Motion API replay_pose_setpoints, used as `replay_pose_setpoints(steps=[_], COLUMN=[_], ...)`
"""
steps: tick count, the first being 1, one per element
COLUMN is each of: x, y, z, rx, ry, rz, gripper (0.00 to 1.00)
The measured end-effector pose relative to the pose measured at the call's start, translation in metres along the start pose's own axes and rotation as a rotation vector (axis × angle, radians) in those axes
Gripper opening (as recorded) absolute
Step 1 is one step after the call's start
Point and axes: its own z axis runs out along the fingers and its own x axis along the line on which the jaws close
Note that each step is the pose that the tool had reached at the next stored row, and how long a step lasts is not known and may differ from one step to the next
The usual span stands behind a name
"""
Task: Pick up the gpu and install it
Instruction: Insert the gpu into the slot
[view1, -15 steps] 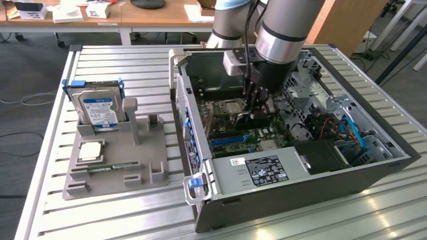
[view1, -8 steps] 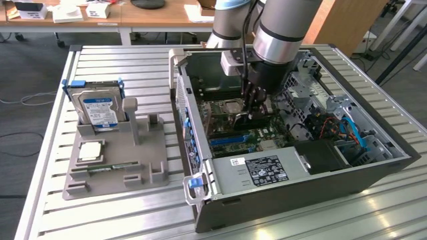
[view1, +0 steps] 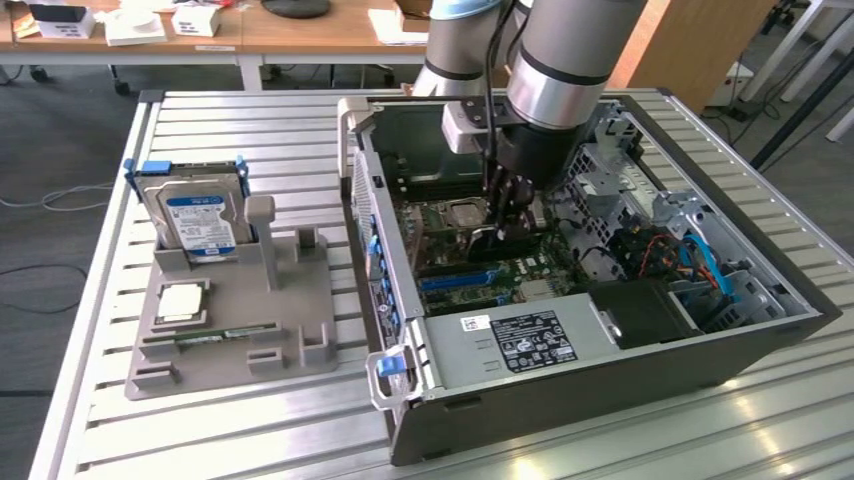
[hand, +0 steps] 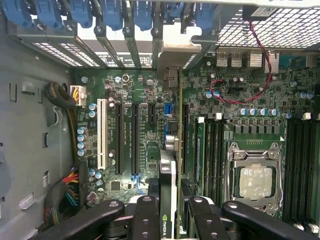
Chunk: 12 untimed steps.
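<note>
Gripping the gpu (hand: 168, 172) edge-on, the tool (hand: 170, 207) is hanging inside the open computer case (view1: 601, 400), above the motherboard (hand: 145, 100).

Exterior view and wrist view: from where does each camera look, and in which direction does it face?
Exterior view: off the arm, above the table, looking down at an angle into the open computer case; the arm and gripper show, reaching into the case.
Wrist view: on the wrist, looking down along the gripper at the motherboard; its fingers show, closed on the gpu.
Shared: the gripper, the motherboard and its CPU socket.
</note>
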Motion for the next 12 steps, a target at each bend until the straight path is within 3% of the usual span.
replay_pose_setpoints(steps=[12], x=[0.000], y=[0.0000], z=[0.0121], rx=[0.0000], ry=[0.0000], rz=[0.000], gripper=[0.27])
